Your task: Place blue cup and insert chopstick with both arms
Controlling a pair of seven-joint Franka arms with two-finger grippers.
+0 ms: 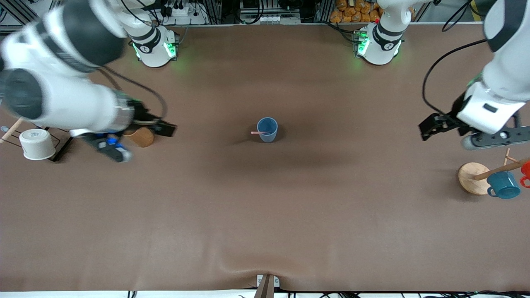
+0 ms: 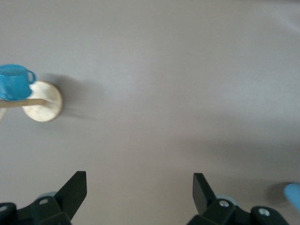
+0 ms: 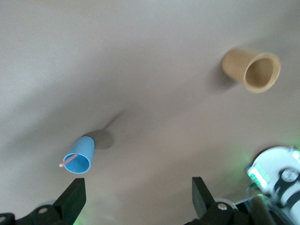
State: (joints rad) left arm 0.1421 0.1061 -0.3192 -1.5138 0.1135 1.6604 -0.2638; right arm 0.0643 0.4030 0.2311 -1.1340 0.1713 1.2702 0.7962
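Observation:
The blue cup (image 1: 267, 129) stands upright in the middle of the table. The pale pink chopstick (image 1: 259, 132) rests in it, one end leaning out over the rim toward the right arm's end. Both also show in the right wrist view, the cup (image 3: 80, 157) and the chopstick (image 3: 69, 161). A sliver of the cup (image 2: 293, 196) shows at the edge of the left wrist view. My right gripper (image 1: 112, 149) (image 3: 138, 185) is open and empty, over the table beside a brown cup. My left gripper (image 1: 495, 140) (image 2: 139, 180) is open and empty, over the table near the mug rack.
A brown cup (image 1: 141, 137) (image 3: 253, 69) stands under my right arm. A white cup (image 1: 37, 144) sits on a dark stand at that end. At the left arm's end, a wooden rack (image 1: 472, 178) (image 2: 43, 101) holds a teal mug (image 1: 503, 185) (image 2: 14, 80) and a red mug (image 1: 526, 174).

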